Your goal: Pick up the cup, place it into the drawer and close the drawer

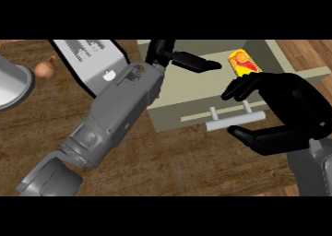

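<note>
The beige drawer (pixel 189 108) stands open in the middle of the view, its pale bar handle (pixel 233 121) on the front panel. A yellow and red cup (pixel 244 62) sits inside it near the back right corner. My left hand (pixel 170 54) reaches over the drawer's back left part with fingers stretched toward the cup, a short gap away from it, holding nothing. My right hand (pixel 294 106) hovers at the drawer's right front, open with fingers arched above the handle's right end and thumb (pixel 264 137) below it. Neither finger nor thumb closes on the bar.
A grey laptop-like slab (pixel 94 62) lies behind my left forearm. A brown onion (pixel 46 68) rests to its left, and a large pale round vessel (pixel 7 85) fills the left edge. The wooden counter (pixel 175 161) spreads in front of the drawer.
</note>
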You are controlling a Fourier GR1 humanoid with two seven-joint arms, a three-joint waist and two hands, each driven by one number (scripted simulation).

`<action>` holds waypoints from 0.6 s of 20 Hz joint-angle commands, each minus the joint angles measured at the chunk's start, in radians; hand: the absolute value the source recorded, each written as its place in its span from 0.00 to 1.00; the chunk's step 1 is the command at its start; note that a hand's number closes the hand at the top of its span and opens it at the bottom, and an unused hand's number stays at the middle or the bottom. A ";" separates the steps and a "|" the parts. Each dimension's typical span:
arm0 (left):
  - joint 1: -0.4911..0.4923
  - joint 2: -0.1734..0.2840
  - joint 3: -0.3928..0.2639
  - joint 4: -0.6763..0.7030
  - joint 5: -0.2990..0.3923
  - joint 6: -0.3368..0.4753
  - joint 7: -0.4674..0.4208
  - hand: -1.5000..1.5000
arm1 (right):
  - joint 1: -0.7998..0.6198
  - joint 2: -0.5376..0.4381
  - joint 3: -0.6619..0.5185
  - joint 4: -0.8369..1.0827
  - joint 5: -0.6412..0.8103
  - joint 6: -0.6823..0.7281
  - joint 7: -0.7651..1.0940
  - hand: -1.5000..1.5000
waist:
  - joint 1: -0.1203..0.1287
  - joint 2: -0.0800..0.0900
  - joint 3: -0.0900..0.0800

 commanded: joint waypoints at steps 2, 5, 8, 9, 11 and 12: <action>-0.008 0.000 0.035 -0.028 0.093 0.031 -0.085 0.00 | 0.032 -0.081 0.089 0.011 -0.029 0.158 0.062 1.00 | 0.031 -0.011 0.000; 0.012 0.000 0.023 -0.027 0.115 0.063 -0.121 0.00 | 0.039 -0.177 0.137 0.006 0.057 0.235 0.098 1.00 | 0.059 -0.022 0.000; 0.003 0.000 0.036 0.015 0.117 0.040 -0.148 0.00 | 0.065 -0.198 0.158 -0.021 0.157 0.197 0.141 0.00 | 0.103 -0.028 -0.001; 0.015 0.000 0.030 0.004 0.135 0.063 -0.143 0.00 | 0.109 -0.204 0.163 -0.004 0.209 0.198 0.106 0.00 | 0.113 -0.032 0.000; 0.001 0.000 0.029 -0.010 0.154 0.086 -0.129 0.00 | 0.085 -0.232 0.190 -0.021 0.380 0.176 0.040 0.00 | 0.122 -0.033 0.001; 0.000 0.000 0.033 0.003 0.167 0.090 -0.142 0.00 | 0.076 -0.224 0.210 -0.028 0.411 0.155 0.054 0.00 | 0.121 -0.031 0.001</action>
